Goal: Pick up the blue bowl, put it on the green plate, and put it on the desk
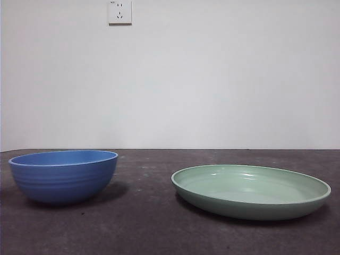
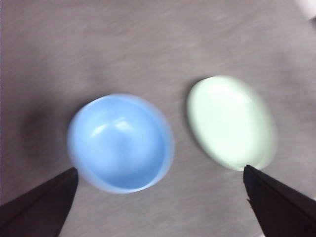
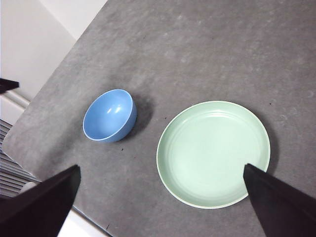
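Note:
The blue bowl (image 1: 64,175) stands upright and empty on the desk (image 1: 149,223), at the left in the front view. The green plate (image 1: 251,190) lies flat to its right, apart from it, with nothing on it. Neither arm shows in the front view. My left gripper (image 2: 159,169) hangs open high above the blue bowl (image 2: 121,142) and the green plate (image 2: 230,122); this picture is blurred. My right gripper (image 3: 162,167) is open too, high over the green plate (image 3: 213,153), with the blue bowl (image 3: 109,115) off to one side.
A white wall with a power socket (image 1: 120,11) rises behind the desk. In the right wrist view the desk's edge (image 3: 49,84) runs close to the bowl, with a pale wall and floor beyond it.

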Controlling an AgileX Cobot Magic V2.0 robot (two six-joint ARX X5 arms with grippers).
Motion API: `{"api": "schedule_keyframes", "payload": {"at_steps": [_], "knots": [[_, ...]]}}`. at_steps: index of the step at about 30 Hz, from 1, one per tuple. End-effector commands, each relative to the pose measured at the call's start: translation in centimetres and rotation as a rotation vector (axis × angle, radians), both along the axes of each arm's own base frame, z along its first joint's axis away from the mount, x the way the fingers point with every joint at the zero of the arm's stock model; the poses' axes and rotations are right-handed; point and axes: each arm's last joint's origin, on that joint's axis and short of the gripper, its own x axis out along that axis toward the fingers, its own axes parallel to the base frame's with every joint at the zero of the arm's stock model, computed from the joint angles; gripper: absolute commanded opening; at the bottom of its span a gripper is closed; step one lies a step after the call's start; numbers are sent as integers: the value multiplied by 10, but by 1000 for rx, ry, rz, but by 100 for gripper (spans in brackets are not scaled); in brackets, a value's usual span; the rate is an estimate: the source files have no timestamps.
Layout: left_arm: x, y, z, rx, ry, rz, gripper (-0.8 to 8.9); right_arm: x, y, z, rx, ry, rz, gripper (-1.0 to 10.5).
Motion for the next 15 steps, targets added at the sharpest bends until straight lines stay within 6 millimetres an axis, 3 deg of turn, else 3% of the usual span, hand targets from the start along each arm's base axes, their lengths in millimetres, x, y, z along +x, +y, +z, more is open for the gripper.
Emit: {"api": "schedule_keyframes", "payload": {"at_steps": [1,7,15], "knots": [[12,0,-2,67,20,38,594,0,0,5,-7,-30,6,583],[47,-4,-25,98,140,42,593,0,0,5,-7,-30,6,583],[95,-10,-72,141,323,22,590,0,0,5,-7,-30,6,583]]}}
